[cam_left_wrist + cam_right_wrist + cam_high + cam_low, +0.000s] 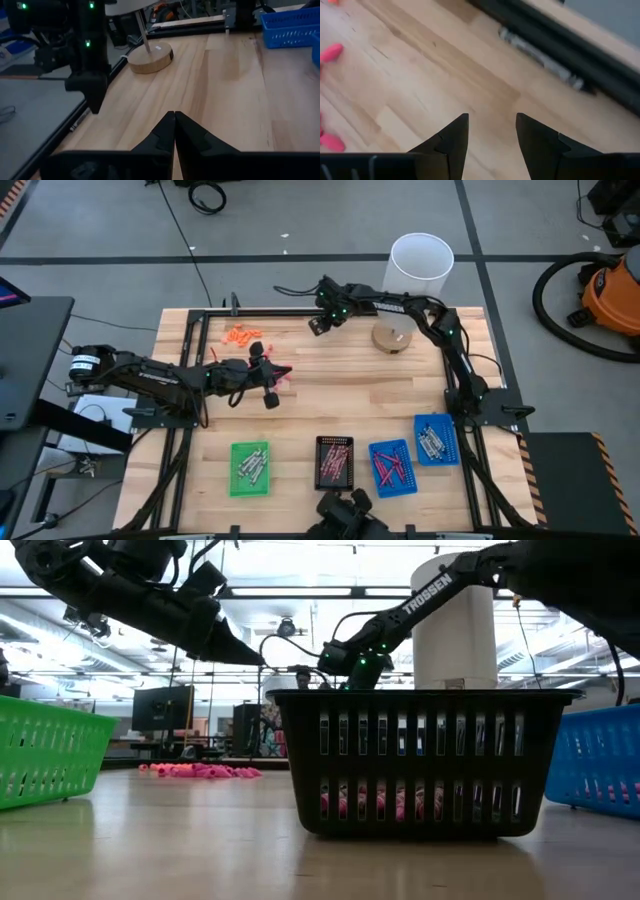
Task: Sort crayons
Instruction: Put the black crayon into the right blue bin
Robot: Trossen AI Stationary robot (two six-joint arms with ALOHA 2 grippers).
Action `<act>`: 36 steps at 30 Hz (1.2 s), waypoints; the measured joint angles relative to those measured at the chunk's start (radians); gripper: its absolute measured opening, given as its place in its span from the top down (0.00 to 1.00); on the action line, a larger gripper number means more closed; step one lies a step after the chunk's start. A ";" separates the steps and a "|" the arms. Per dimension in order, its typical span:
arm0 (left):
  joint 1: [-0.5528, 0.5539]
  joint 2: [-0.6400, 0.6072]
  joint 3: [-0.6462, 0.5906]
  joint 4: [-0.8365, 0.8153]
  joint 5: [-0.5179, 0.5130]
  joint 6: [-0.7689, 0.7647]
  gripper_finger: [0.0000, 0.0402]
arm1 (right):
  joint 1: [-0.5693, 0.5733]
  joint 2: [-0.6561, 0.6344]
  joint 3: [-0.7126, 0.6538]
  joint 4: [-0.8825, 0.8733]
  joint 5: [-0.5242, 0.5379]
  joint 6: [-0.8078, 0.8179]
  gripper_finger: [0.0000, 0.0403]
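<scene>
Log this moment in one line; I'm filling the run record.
left gripper: shut, mid-table | right gripper: open, far edge | loose crayons: far-left | trays: near edge

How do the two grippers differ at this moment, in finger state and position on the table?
The left gripper has its fingers pressed together with nothing visible between them; the right gripper has its fingers spread apart. In the high view, the left gripper is over the table's middle-left, by a few pink crayons, while the right gripper is near the far edge, left of the wooden disc. Both are dark, two-fingered and hold nothing visible.
</scene>
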 joint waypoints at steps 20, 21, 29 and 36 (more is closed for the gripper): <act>0.000 0.000 0.000 -0.017 0.019 0.006 0.96 | -0.005 -0.005 0.000 -0.012 -0.019 -0.017 0.57; 0.001 0.000 0.000 -0.016 0.019 0.011 0.96 | 0.003 -0.005 0.000 -0.008 -0.019 -0.024 0.57; 0.096 0.064 -0.001 0.065 0.099 0.071 0.96 | 0.058 -0.006 0.000 0.007 -0.014 -0.151 0.57; 0.220 0.215 0.001 0.169 0.137 0.072 0.96 | 0.127 -0.066 -0.001 -0.103 0.126 -0.339 0.57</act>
